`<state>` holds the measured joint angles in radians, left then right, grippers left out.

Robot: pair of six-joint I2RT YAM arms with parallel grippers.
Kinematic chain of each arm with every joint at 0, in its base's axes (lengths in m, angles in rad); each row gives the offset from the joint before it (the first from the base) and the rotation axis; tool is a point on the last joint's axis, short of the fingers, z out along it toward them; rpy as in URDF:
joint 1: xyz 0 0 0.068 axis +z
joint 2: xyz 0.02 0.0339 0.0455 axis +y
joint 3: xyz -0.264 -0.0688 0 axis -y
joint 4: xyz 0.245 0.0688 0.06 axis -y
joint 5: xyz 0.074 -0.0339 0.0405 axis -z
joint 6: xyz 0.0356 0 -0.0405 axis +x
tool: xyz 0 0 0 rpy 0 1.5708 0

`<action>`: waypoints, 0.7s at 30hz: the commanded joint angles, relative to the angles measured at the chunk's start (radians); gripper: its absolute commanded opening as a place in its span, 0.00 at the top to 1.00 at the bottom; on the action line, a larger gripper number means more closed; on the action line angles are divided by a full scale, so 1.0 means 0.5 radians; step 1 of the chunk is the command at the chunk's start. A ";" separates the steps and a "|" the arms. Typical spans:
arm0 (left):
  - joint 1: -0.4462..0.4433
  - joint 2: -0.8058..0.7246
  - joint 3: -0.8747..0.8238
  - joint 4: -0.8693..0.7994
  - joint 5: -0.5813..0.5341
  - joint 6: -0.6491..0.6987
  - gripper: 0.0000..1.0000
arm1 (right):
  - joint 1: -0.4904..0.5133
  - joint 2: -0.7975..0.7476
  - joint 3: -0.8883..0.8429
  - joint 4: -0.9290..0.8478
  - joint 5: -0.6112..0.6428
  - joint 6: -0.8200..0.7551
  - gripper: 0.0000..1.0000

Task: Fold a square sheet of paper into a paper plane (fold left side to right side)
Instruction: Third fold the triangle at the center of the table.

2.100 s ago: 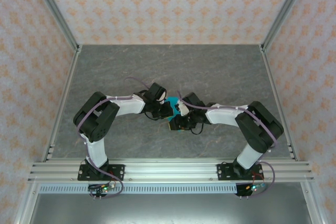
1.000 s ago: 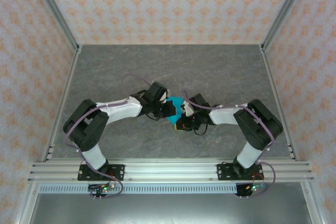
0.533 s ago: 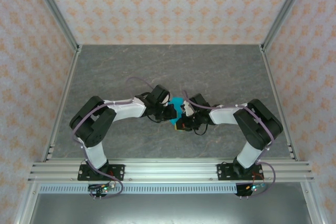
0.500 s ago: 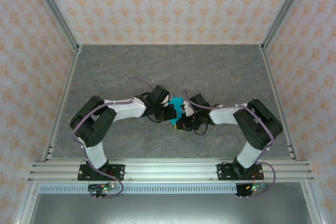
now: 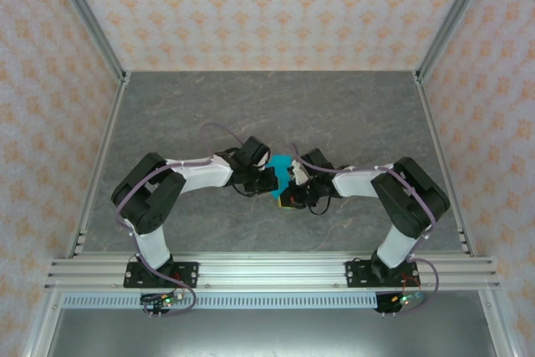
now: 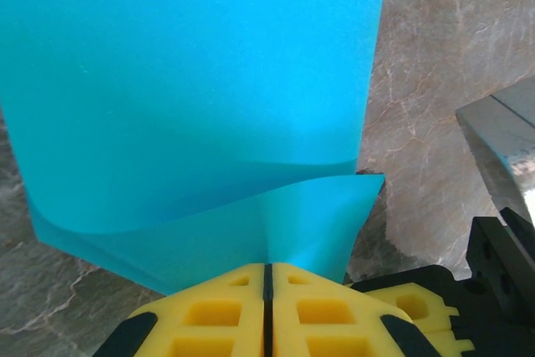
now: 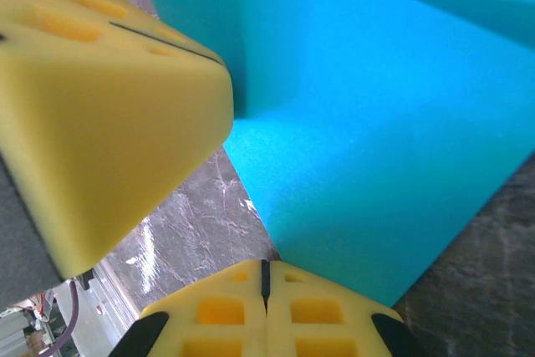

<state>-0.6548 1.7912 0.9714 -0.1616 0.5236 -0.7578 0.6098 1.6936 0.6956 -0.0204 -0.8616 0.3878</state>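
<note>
Left fingers (image 6: pixel 280 290) pinched shut on the square sheet of paper (image 6: pixel 192 98); right fingers (image 7: pixel 277 286) clamped on it too; sheet curled between.

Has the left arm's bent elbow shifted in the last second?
Yes. The left arm's elbow swung right, away from the table's left rail.

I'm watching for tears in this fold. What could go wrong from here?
Both the left hand and right hand are shut on the cyan paper sheet; pulling apart could tear it. The sheet bows loosely by the left hand, so the crease may land skewed.
</note>
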 commanded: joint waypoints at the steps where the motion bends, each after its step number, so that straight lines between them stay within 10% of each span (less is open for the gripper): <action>1: -0.016 0.011 -0.007 -0.098 -0.089 0.052 0.91 | -0.008 0.118 -0.037 -0.216 0.255 -0.063 1.00; 21: -0.013 0.032 -0.020 -0.137 -0.130 0.066 0.91 | -0.008 -0.214 -0.019 -0.079 0.114 0.003 0.98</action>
<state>-0.6548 1.7916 0.9714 -0.1951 0.4919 -0.7502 0.6098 1.6543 0.6945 -0.0387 -0.8417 0.3817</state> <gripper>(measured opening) 0.094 0.048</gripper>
